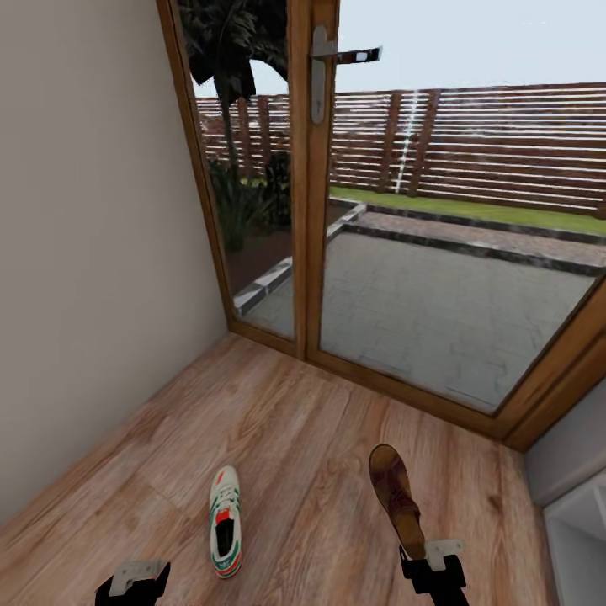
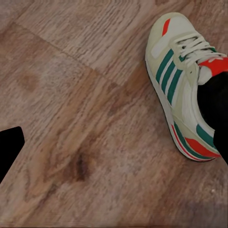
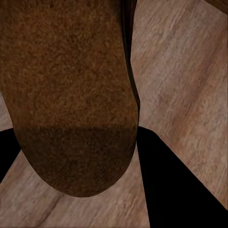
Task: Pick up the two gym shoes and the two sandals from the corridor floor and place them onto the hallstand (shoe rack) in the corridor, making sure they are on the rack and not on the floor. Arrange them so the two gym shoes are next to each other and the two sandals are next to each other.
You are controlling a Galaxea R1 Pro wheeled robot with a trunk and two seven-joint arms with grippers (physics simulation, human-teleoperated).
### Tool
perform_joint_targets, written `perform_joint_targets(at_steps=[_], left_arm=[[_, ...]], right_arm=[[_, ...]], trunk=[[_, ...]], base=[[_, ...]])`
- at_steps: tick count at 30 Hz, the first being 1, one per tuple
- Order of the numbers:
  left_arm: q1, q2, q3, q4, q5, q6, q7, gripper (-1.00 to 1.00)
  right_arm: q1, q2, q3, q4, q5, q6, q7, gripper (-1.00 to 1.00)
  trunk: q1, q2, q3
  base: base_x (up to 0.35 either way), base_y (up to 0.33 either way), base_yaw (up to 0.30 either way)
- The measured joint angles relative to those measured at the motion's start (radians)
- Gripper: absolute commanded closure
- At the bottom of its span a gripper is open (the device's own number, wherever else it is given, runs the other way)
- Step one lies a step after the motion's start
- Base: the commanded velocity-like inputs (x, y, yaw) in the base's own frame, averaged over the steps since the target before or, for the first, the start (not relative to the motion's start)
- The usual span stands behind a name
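Wood floor (image 1: pixel 295 421) runs under me, and low in the frame my right gripper (image 1: pixel 431 562) is clamped on a brown sandal (image 1: pixel 396 497) at lower right. My left gripper (image 1: pixel 135 581) hangs at lower left, I cannot tell if it is apart or together, just beside one white gym shoe (image 1: pixel 225 522) lying on the planks. Farther up, a glass door (image 1: pixel 438 252) fills the top.

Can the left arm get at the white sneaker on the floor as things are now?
Probably yes. The left gripper hangs just beside the sneaker, which lies alone on bare wood floor with nothing between them. The sandal is well apart, at the right gripper.
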Motion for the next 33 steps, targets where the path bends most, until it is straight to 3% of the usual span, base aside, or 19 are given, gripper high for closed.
perform_joint_targets(at_steps=[23, 33], left_arm=[[0.0, 0.0, 0.001, 0.0, 0.0, 0.0, 0.0, -1.0], [0.0, 0.0, 0.001, 0.0, 0.0, 0.0, 0.0, -1.0]], right_arm=[[0.0, 0.0, 0.0, 0.0, 0.0, 0.0, 0.0, 1.0], [0.0, 0.0, -0.001, 0.0, -0.001, 0.0, 0.0, 1.0]], trunk=[[0.0, 0.0, 0.0], [0.0, 0.0, 0.0]], base=[[0.028, -0.011, 0.015], [0.14, -0.092, 0.0]])
